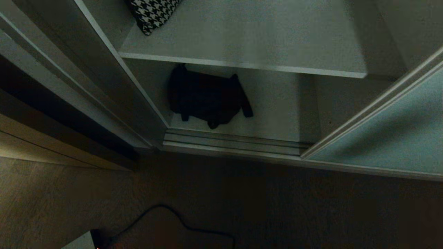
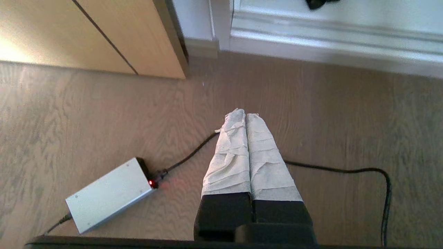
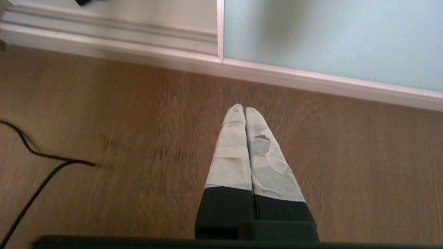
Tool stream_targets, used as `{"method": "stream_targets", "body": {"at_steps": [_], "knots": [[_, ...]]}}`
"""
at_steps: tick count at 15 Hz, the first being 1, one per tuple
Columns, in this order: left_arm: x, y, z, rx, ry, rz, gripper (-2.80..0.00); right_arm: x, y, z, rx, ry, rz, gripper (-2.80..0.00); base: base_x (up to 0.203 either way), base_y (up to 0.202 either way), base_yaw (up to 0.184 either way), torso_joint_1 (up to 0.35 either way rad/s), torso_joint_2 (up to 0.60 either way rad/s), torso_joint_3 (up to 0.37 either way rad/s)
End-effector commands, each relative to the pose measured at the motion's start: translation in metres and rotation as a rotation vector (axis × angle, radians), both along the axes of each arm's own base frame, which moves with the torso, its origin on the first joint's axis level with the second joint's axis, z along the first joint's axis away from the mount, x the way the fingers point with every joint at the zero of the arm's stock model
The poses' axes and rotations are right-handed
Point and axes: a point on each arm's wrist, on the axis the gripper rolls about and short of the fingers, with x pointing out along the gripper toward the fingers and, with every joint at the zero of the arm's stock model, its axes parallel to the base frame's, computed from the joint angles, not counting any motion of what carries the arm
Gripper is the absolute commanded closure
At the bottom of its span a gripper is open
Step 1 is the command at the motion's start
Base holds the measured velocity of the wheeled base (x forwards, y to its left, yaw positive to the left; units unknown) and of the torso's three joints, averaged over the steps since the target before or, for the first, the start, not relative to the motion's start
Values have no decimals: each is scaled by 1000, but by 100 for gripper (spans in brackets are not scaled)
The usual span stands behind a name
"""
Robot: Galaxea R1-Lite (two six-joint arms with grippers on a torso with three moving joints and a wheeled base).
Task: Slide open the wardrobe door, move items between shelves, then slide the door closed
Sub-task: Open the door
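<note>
The wardrobe stands open in the head view. Its frosted teal sliding wardrobe door (image 1: pixel 391 138) is slid to the right, and it shows in the right wrist view too (image 3: pixel 328 34). A soft black bag (image 1: pixel 207 98) lies on the bottom shelf (image 1: pixel 273 117). On the shelf above (image 1: pixel 249 38) sits a black-and-white houndstooth item (image 1: pixel 152 14). Neither arm is in the head view. My left gripper (image 2: pixel 245 113) hangs shut over the wood floor, holding nothing. My right gripper (image 3: pixel 244 108) is likewise shut and empty, in front of the door's bottom rail.
A silver power brick (image 2: pixel 109 193) with a red light lies on the floor, its black cable (image 2: pixel 346 170) running under the left gripper. A beige wooden cabinet (image 2: pixel 104 34) stands left of the wardrobe. The door track (image 1: pixel 235 143) runs along the wardrobe's foot.
</note>
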Motion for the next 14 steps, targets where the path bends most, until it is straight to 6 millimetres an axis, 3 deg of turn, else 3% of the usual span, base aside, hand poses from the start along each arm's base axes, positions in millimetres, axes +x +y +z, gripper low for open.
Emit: {"method": "stream_targets", "body": {"at_steps": [1, 10, 14], "knots": [[0, 0, 0, -1, 4, 0, 0, 0, 0, 0, 0, -1, 0, 0, 0, 0, 0, 3, 0, -205], [0, 0, 0, -3, 4, 0, 0, 0, 0, 0, 0, -1, 0, 0, 0, 0, 0, 2, 3, -198], [0, 0, 0, 8, 9, 2, 0, 0, 0, 0, 0, -1, 0, 0, 0, 0, 0, 4, 4, -73]]}}
